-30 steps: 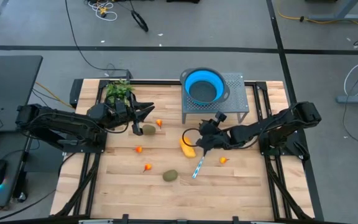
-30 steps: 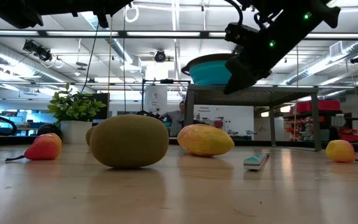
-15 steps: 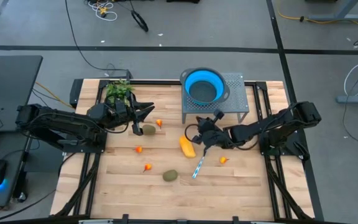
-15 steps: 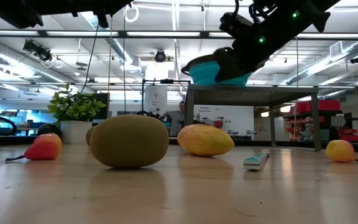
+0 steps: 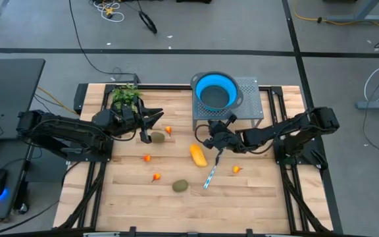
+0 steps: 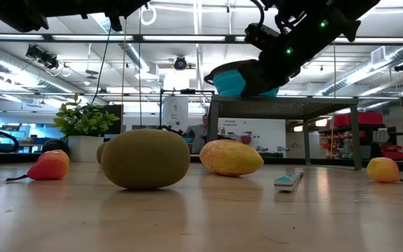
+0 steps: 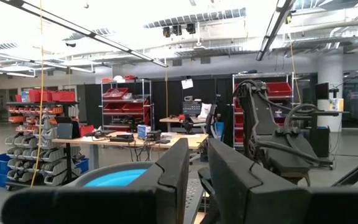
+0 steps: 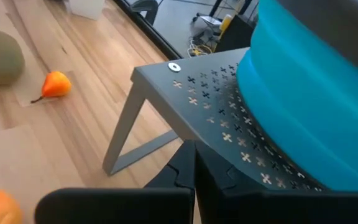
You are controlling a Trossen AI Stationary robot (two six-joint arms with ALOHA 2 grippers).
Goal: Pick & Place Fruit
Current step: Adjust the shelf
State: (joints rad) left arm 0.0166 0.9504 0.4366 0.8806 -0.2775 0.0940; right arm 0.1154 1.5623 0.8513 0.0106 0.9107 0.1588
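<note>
The fruit lies loose on the wooden table. The yellow-orange oblong point(image 5: 198, 155) point(image 6: 231, 157) rests on its side near the middle. One kiwi point(image 5: 156, 137) lies below my left gripper, the other point(image 5: 180, 186) point(image 6: 145, 157) toward the near edge. Several small orange bits point(image 5: 147, 158) point(image 5: 236, 169) are scattered around. My left gripper point(image 5: 156, 117) point(image 7: 197, 180) hovers open above the far kiwi. My right gripper point(image 5: 210, 141) point(image 8: 194, 168) is shut and empty. It hangs in the air just before the grey stand, on the far side of the oblong fruit.
A grey perforated stand point(image 5: 249, 105) point(image 8: 185, 106) carries a blue bowl point(image 5: 217, 92) point(image 6: 236, 77) at the far middle. A potted green plant point(image 5: 125, 95) stands at the far left. A slim silver-blue utensil point(image 5: 210, 176) lies right of the near kiwi. Bare wood lies toward the near edge.
My right gripper has drawn away from the yellow-orange oblong, moving up and toward the far edge until it hangs before the stand, and has closed. The oblong and the other fruit have stayed in place.
</note>
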